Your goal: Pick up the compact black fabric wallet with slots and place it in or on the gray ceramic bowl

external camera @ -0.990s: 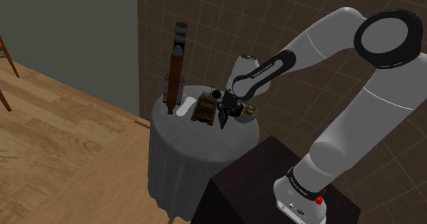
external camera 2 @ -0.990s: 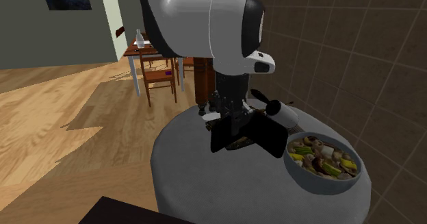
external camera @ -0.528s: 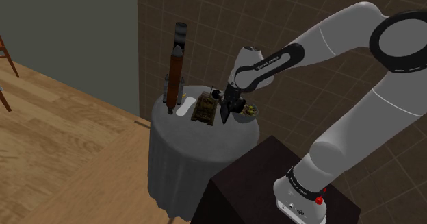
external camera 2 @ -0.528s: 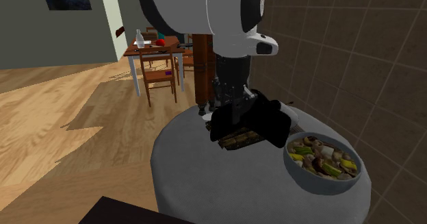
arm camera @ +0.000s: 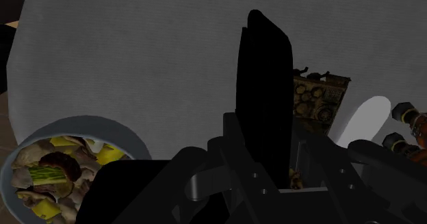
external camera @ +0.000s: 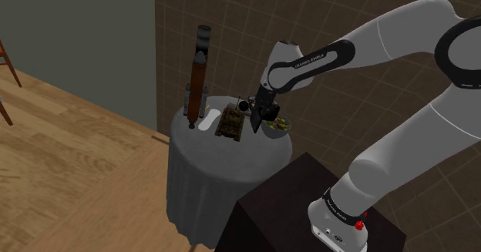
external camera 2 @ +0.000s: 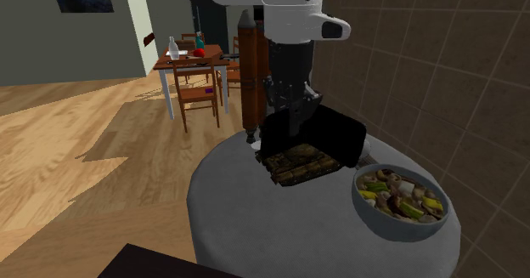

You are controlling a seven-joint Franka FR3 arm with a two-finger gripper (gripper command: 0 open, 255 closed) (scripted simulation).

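A flat black wallet (external camera 2: 321, 139) hangs in the air with my gripper (external camera 2: 293, 121) shut on its upper edge. In the wrist view the wallet (arm camera: 263, 85) stands edge-on between my fingers (arm camera: 233, 144). It hovers over the round table, above a brown model tank (external camera 2: 297, 164) and just beside the gray bowl (external camera 2: 363, 212), which is full of mixed food. In the shoulder view the gripper (external camera: 260, 110) holds the wallet (external camera: 253, 122) a little left of the bowl (external camera: 276, 125). The bowl's rim (arm camera: 89, 120) lies off to one side of the wallet.
The round table wears a gray cloth (external camera: 204, 169). A tall brown cylinder (external camera: 197, 79) stands at its far left edge, next to the tank (external camera: 230, 124). A white rounded object (arm camera: 363, 120) lies beyond the tank. The dark stand (external camera: 297, 200) sits close by, with a tiled wall behind.
The gripper has risen with the wallet and shifted toward the wall and bowl. The wallet has swung to face the second exterior camera more broadly, uncovering the tank below.
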